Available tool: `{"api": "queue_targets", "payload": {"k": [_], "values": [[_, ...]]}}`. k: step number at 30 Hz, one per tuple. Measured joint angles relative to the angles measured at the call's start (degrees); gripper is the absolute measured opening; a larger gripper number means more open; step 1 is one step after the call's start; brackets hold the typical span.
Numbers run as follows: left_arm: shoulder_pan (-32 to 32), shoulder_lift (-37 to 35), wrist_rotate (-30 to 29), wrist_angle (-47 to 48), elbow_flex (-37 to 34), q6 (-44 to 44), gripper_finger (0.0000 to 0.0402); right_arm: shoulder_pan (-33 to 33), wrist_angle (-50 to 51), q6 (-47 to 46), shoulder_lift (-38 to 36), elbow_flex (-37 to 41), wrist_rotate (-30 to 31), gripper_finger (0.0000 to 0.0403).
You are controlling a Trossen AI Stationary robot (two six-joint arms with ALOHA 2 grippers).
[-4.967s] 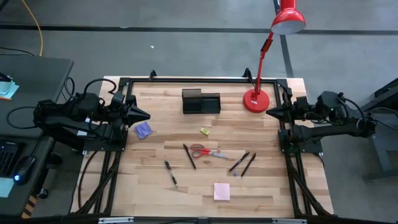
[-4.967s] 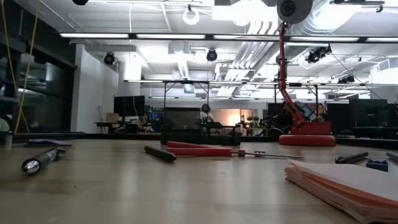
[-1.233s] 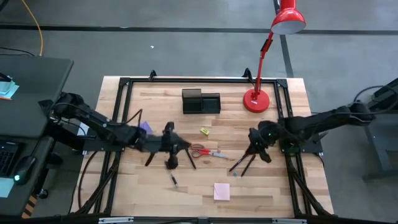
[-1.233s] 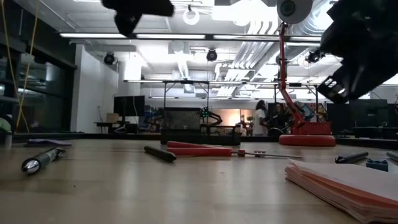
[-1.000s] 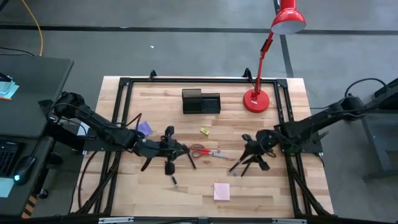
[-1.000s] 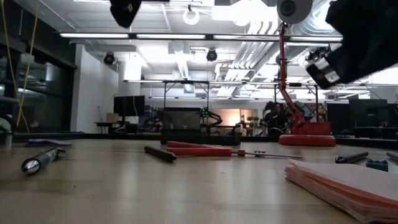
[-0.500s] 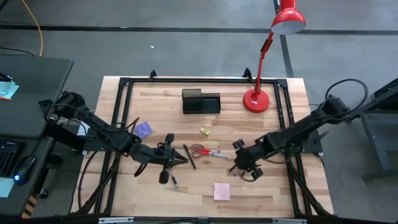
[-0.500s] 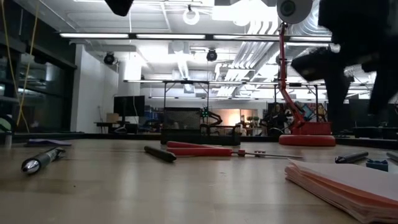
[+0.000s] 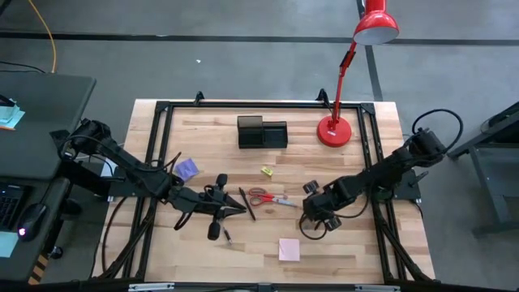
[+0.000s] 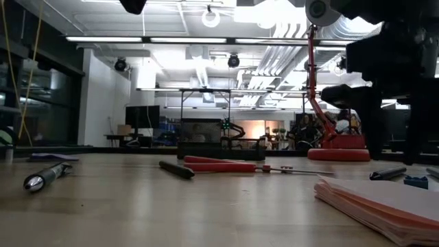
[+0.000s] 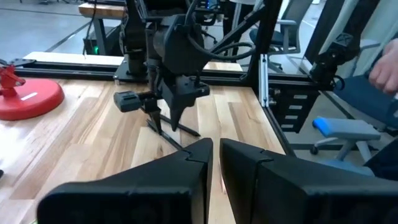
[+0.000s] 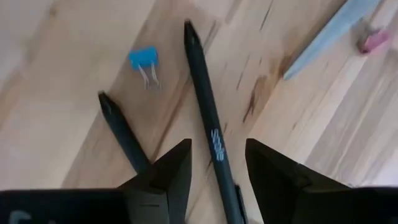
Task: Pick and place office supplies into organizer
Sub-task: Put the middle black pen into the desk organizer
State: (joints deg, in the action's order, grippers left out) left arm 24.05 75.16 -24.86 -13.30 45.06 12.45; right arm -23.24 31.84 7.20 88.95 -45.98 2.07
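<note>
My right gripper (image 9: pixel 311 217) points down, open, low over two dark pens (image 9: pixel 316 212) on the table's right half. In the right wrist view its fingers stand on either side of one pen (image 12: pixel 208 124) without touching it. The second pen (image 12: pixel 121 134) and a blue clip (image 12: pixel 144 59) lie beside it. My left gripper (image 9: pixel 237 209) is shut and hovers left of the red-handled scissors (image 9: pixel 272 198), near another dark pen (image 9: pixel 246 203). The black organizer (image 9: pixel 262 132) stands at the far middle. A pink pad (image 9: pixel 289 249), a purple pad (image 9: pixel 187 169) and a yellow piece (image 9: pixel 266 171) lie flat.
A red desk lamp stands on its round base (image 9: pixel 334 130) at the far right, right of the organizer. One more pen (image 9: pixel 225 235) lies near the front, left of the pink pad. A black frame (image 9: pixel 259 104) runs round the table's edges.
My right gripper has gone toward the table's left and near edges and come down over the two pens, its fingers now pointing down. My left gripper has moved well in toward the table's middle and come down. No object has moved.
</note>
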Motion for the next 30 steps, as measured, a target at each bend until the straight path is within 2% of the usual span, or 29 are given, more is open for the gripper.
{"api": "queue_targets", "payload": {"k": [18, 30], "values": [[-0.01, 0.06, -0.02, 0.04, 0.0, 0.62, 0.0024, 0.37, 4.07, -0.7, 2.23, 0.04, 3.43, 0.014], [-0.01, 2.6, -0.13, -0.34, 0.0, 1.46, 0.0024, 0.39, 6.48, -0.77, 2.23, 0.07, 4.95, 0.014]]}}
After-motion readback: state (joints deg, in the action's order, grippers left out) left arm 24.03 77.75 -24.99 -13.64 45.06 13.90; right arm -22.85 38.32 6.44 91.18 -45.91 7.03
